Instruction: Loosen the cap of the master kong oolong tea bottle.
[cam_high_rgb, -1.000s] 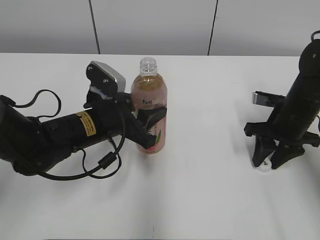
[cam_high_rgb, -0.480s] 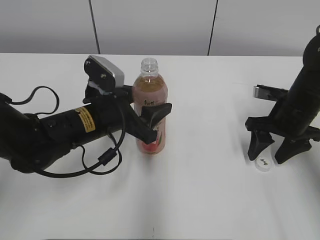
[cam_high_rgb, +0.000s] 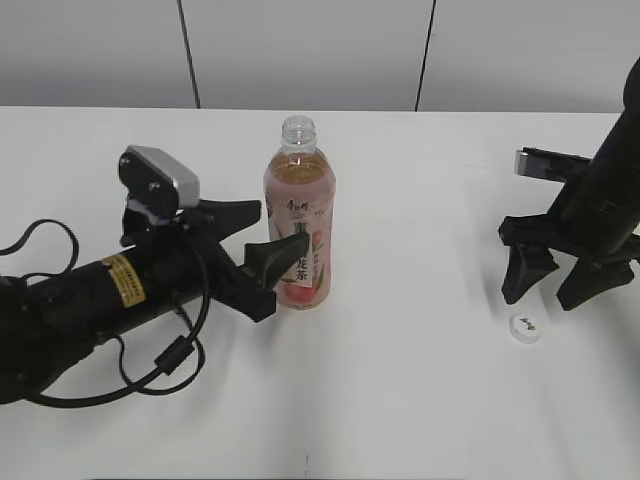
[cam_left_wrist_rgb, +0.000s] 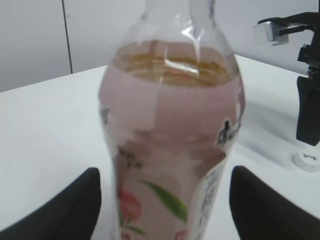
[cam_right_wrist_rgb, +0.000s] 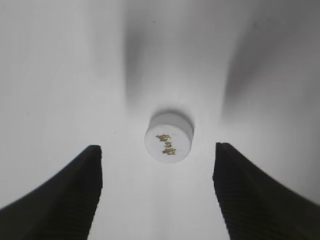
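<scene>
Left gripper (cam_high_rgb: 255, 240): nearest the camera in the exterior view, on the left arm lying low across the white table (cam_high_rgb: 400, 400). Its two black fingers (cam_left_wrist_rgb: 75, 210) are spread apart to the left of the bottle and do not clamp it.
Left arm sticker: a yellow label with small dark print on the black arm body, too small to read.
Cap (cam_high_rgb: 526, 327): small, round and white, off the bottle and lying flat on the table at the right, well apart from the bottle. The right wrist view shows it (cam_right_wrist_rgb: 169, 136) with small gold-brown characters on top, too blurred to read.
Right gripper (cam_high_rgb: 560, 278): pointing down above the cap, fingers spread wide, the cap on the table beneath the gap and touching neither finger.
Master kong oolong tea bottle (cam_high_rgb: 298, 225): upright near the table's middle, neck open with bare threads, amber-pink tea filling it to the shoulder.
Bottle label: pink with a peach and green leaf; a white vertical strip carries dark Chinese characters, the lower ones reading as 龙茶.
Background: grey wall panels (cam_high_rgb: 300, 50) with dark seams behind the table.
</scene>
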